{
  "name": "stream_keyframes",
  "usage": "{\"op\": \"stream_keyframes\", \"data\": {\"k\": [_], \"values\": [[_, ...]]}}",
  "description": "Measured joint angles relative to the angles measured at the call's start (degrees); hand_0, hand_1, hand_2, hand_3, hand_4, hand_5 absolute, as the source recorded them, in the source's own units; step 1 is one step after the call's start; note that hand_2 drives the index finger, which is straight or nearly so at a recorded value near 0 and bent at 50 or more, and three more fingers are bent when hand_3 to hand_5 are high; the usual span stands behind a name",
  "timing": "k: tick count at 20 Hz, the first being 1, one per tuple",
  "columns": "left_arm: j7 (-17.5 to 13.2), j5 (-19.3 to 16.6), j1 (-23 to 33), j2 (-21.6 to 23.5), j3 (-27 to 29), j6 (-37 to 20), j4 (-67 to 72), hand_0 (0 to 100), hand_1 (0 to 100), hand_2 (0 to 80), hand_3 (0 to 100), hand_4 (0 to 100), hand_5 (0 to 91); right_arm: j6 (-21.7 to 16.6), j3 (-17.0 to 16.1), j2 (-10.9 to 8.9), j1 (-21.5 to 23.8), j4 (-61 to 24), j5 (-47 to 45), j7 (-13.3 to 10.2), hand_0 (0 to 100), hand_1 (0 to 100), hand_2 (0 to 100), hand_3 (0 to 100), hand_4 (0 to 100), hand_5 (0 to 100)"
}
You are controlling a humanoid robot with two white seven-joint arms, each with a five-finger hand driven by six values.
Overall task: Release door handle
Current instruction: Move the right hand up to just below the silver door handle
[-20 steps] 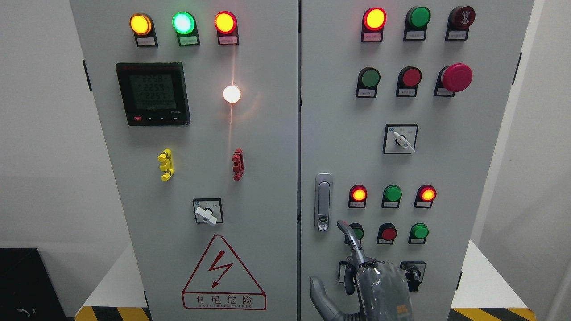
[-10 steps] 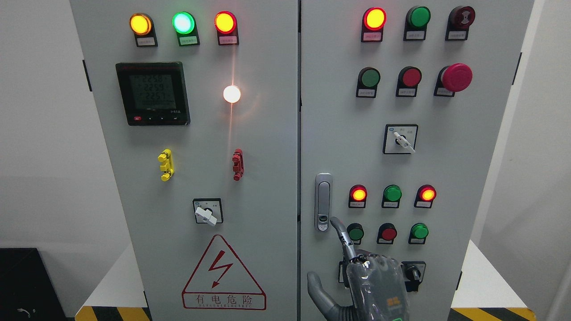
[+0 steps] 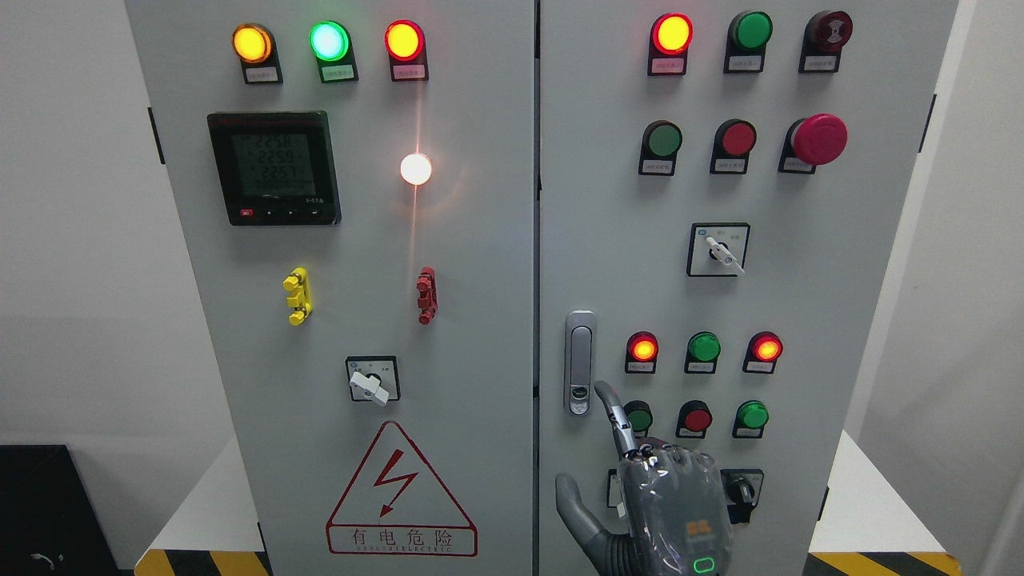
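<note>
Setting: grey cabinet (image 3: 448,240), doors closed.
Door handle (image 3: 580,362): flat against door, ungrasped.
Right hand (image 3: 668,504): just below-right of handle, forefinger out, holding nothing.
Progress: release seemingly done; withdrawal left.

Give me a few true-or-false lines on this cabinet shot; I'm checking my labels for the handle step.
1. The right hand grips the door handle. False: it sits below and right of the handle, index finger extended, holding nothing.
2. The door handle lies flush and upright on the right door. True.
3. The emergency stop button is green. False: it is red.
4. The three lamps at the top of the left door are lit amber, green and red. True.
5. The warning triangle is on the right door. False: it is on the left door.
</note>
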Motion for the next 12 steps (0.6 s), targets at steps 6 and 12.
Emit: {"op": "stream_keyframes", "data": {"k": [6,12], "values": [[0.0,0.0,0.0,0.0,0.0,0.0,0.0,12,56,0.0,0,0,0.0,0.89,0.05,0.8,-0.71,1.4,2.04,0.55,40,39,13,100,100,100],[0.0,0.0,0.0,0.0,0.0,0.01,0.0,12,56,0.0,0,0,0.0,1.03,0.17,1.31,-0.98,2.37,2.84,0.78,40,39,13,100,100,100]]}}
